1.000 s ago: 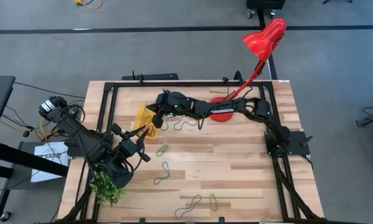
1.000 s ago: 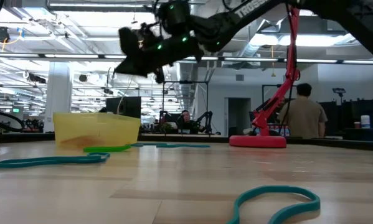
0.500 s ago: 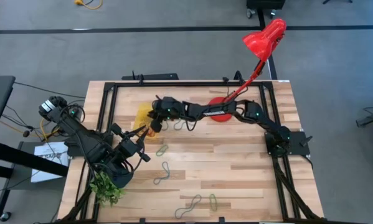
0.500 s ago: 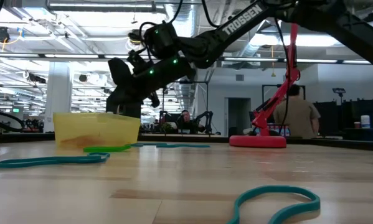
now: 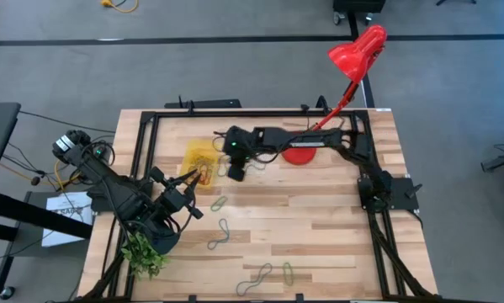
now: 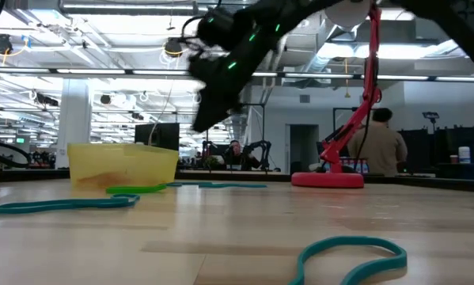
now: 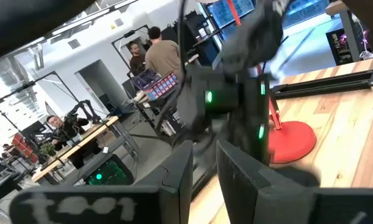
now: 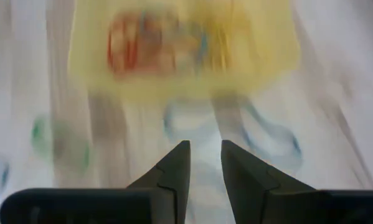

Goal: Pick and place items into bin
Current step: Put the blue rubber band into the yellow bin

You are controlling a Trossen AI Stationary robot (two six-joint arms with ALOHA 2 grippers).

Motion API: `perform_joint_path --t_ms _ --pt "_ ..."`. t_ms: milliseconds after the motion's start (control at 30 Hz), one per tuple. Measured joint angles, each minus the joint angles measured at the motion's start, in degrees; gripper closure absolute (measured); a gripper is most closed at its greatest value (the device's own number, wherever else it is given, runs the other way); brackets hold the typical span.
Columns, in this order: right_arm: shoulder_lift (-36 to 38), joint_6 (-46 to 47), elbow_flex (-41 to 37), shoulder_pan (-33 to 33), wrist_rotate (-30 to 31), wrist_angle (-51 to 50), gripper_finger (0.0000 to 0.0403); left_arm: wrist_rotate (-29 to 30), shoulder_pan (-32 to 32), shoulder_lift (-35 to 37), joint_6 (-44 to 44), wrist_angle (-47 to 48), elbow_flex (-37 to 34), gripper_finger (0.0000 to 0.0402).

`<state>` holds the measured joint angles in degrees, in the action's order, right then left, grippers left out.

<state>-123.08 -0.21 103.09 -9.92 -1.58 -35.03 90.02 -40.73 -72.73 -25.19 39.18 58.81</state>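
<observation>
The right gripper (image 5: pixel 235 171) has pulled back from over the yellow bin (image 5: pixel 199 160), fingers slightly parted and empty, seemingly turning to the rubber-band loops (image 5: pixel 220 234) scattered on the table.

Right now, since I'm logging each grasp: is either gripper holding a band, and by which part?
Nothing is held. The right gripper, beside the bin, has a bare gap between its fingers; the left gripper near the plant is empty too.

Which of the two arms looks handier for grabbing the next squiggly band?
Probably the right. The right gripper hangs beside the yellow bin, with a grey band just ahead of its empty fingers. The left gripper is raised near the bin's other side, looking across the table.
</observation>
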Motion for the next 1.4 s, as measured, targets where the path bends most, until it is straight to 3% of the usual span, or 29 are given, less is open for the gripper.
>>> perform_joint_path --t_ms 133,267,567,833,1133,1400 --pt "4.2 -2.8 0.0 -0.9 1.3 -14.0 0.0323 0.0 0.0 0.0 0.0 0.0 0.0 0.0340" --pt "4.1 -1.5 -0.5 -2.6 1.6 -18.6 0.0327 0.0 0.0 0.0 0.0 0.0 0.0 0.0340" --pt "3.7 4.5 -9.9 -5.4 0.2 -10.8 0.0328 -0.2 0.0 0.0 0.0 0.0 0.0 0.0340" --pt "3.7 4.5 -16.9 -4.7 0.5 -0.8 0.0328 -0.2 0.0 0.0 0.0 0.0 0.0 0.0340" --pt "3.7 5.2 -17.2 -3.8 5.9 1.0 0.0328 -0.1 0.0 0.0 0.0 0.0 0.0 0.0340" --pt "1.9 5.8 -17.0 -1.9 5.6 2.4 0.0328 0.0 0.0 0.0 0.0 0.0 0.0 0.0340"
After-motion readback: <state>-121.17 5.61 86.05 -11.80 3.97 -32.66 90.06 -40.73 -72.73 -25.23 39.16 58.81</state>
